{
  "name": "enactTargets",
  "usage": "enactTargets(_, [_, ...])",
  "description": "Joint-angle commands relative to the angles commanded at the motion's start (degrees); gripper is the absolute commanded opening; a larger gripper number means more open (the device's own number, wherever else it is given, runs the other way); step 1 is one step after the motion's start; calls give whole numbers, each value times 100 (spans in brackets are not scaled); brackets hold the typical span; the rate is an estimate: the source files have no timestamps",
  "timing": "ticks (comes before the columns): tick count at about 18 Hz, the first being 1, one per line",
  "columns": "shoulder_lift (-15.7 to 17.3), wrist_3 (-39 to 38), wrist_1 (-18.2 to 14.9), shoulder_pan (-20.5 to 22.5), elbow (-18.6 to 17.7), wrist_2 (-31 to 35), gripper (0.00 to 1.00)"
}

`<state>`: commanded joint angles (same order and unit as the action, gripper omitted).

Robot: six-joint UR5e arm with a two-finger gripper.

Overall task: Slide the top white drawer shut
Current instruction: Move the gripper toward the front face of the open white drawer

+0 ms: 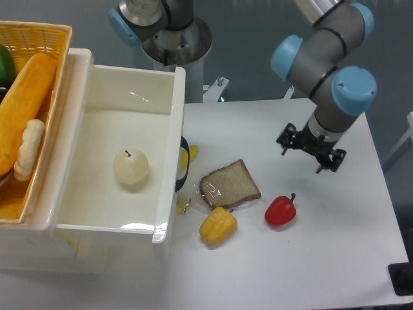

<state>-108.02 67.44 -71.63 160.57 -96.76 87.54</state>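
The top white drawer (169,155) stands pulled out to the right, a glossy white box with thick walls and a dark curved handle (182,165) on its front. A pale pear (131,166) lies inside it. My gripper (310,150) hangs above the table well to the right of the drawer, seen from above. Its fingers point down, and they are open. Nothing is seen held in it.
A slice of bread (229,184), a yellow pepper (218,225) and a red pepper (281,210) lie on the table between drawer and gripper. A yellow wicker basket (39,39) with food sits on the cabinet at the left.
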Motion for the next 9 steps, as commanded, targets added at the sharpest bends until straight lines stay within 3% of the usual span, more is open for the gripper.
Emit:
enactTargets(7, [167, -749, -18, -158, -45, -184, 98])
enactTargets(9, [264, -1074, -18, -219, -36, -473, 77])
